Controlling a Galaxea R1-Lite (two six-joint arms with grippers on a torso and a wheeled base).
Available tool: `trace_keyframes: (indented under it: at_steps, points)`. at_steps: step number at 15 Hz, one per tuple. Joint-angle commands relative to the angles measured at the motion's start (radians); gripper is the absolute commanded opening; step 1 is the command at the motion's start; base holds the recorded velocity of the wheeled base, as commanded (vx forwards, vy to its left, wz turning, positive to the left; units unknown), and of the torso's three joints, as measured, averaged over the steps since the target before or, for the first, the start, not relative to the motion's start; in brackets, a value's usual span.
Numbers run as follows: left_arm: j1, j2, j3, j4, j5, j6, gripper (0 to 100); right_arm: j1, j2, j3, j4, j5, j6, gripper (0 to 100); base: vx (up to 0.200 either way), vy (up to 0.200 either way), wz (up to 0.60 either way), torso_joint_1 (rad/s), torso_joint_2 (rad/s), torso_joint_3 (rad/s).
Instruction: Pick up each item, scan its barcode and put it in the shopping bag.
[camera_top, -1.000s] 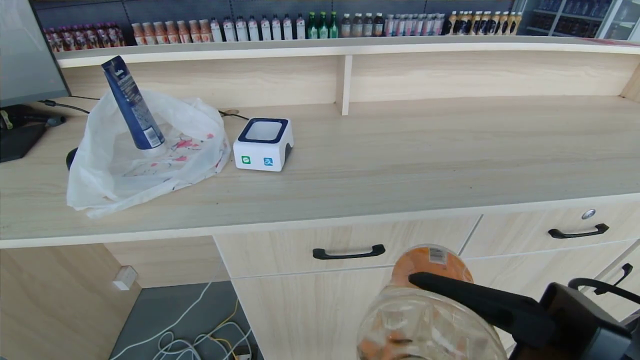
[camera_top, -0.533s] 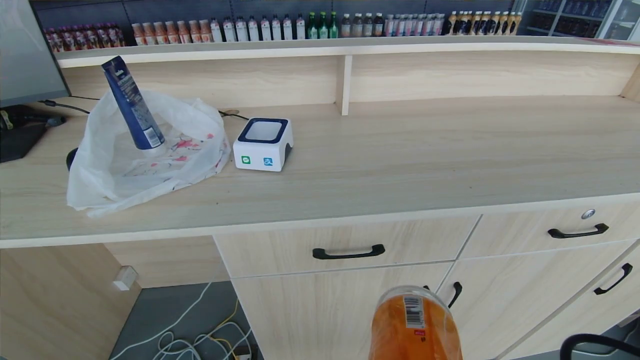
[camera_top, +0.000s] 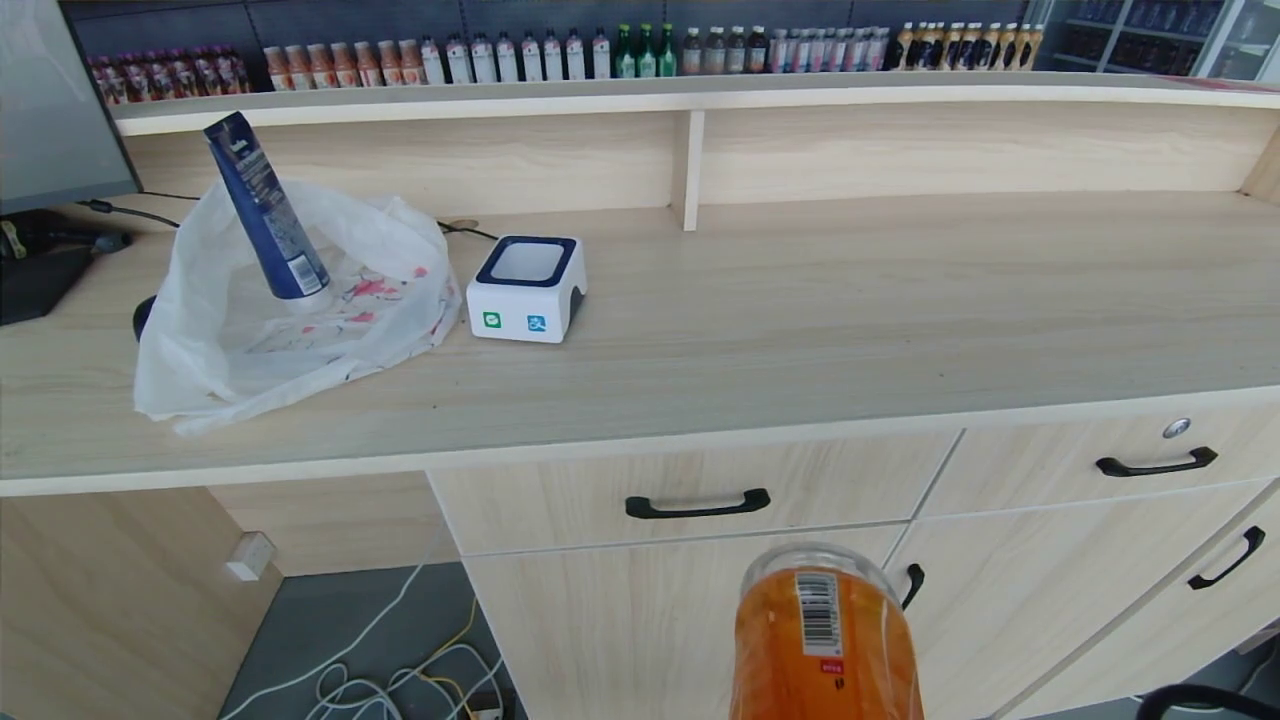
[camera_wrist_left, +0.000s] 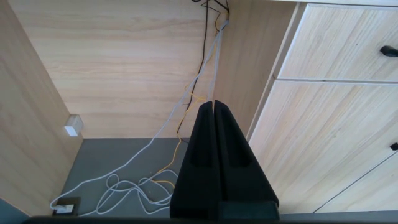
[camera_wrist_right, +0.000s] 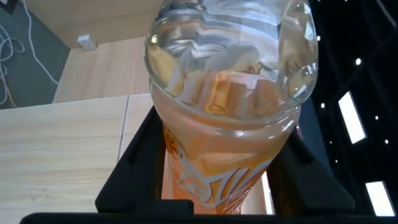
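Observation:
An orange drink bottle (camera_top: 825, 640) hangs low in front of the counter drawers in the head view, its barcode (camera_top: 818, 600) facing up. In the right wrist view my right gripper (camera_wrist_right: 221, 162) is shut on this bottle (camera_wrist_right: 230, 118), a black finger on each side, the clear base toward the camera. The white scanner (camera_top: 527, 288) stands on the counter. Left of it lies the white shopping bag (camera_top: 330, 330), with a blue tube (camera_top: 265, 210) standing in it. My left gripper (camera_wrist_left: 213, 109) is shut on nothing and hangs below the counter, over floor cables.
The wooden counter (camera_top: 800, 320) has a raised back shelf (camera_top: 690, 95) with a divider. A monitor (camera_top: 50, 100) and black device sit at far left. Drawers with black handles (camera_top: 697, 505) lie below. Cables (camera_wrist_left: 143, 186) lie on the floor.
The bottle has turned from base-up to barcode-up and shifted a little left. The right gripper's black finger has left the head view. In the last half second the bottle moved slightly.

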Motion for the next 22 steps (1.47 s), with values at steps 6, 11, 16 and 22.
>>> trace_keyframes:
  at_steps: [6, 11, 16, 22]
  points:
    - [0.0, 0.0, 0.0, 0.0, 0.0, 0.0, 0, -0.046, -0.029, 0.001, -0.033, 0.0, -0.089, 0, 0.0, 0.0, 0.0, 0.0, 0.0, 0.0]
    - [0.0, 0.0, 0.0, 0.0, 0.0, 0.0, 0, -0.058, -0.027, 0.003, -0.033, 0.0, -0.088, 0, 0.0, 0.0, 0.0, 0.0, 0.0, 0.0]
    - [0.0, 0.0, 0.0, 0.0, 0.0, 0.0, 0, -0.066, -0.026, 0.006, -0.033, 0.0, -0.085, 0, 0.0, 0.0, 0.0, 0.0, 0.0, 0.0]
    - [0.0, 0.0, 0.0, 0.0, 0.0, 0.0, 0, -0.08, -0.035, 0.055, -0.083, 0.0, 0.058, 0, 0.0, 0.0, 0.0, 0.0, 0.0, 0.0]
